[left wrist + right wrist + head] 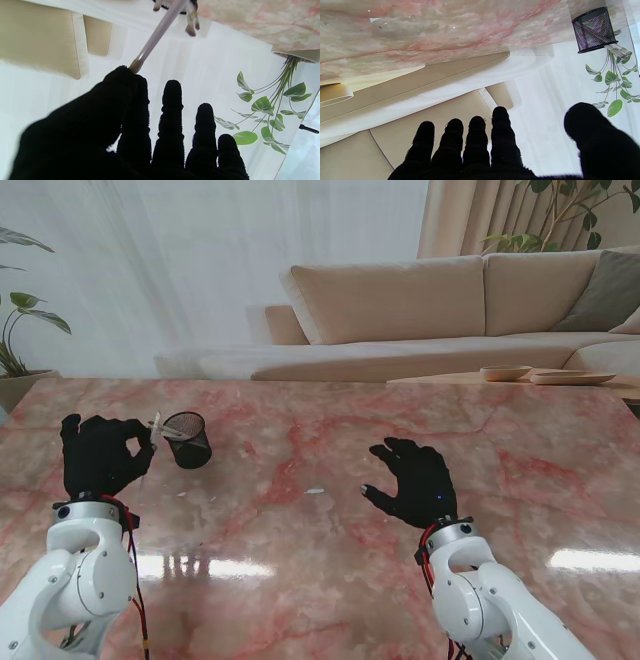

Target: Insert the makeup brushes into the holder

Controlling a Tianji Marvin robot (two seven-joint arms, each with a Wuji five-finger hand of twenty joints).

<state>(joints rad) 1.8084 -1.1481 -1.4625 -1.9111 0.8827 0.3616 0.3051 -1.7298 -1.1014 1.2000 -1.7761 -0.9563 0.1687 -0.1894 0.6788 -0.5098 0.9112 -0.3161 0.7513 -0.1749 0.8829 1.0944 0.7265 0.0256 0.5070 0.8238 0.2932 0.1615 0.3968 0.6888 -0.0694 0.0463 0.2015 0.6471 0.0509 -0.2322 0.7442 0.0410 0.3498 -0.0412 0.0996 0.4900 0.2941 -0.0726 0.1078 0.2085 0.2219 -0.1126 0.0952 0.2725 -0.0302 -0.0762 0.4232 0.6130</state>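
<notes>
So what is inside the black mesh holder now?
Pale brush ends stick out of the holder at its rim beside the left hand. The mesh hides how many are inside, and its bottom.

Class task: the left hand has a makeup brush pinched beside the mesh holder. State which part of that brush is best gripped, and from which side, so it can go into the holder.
Grip the makeup brush near the end away from the holder, as the left hand does, pinching it from the holder's left. The long thin handle then points freely at the holder's open rim.
</notes>
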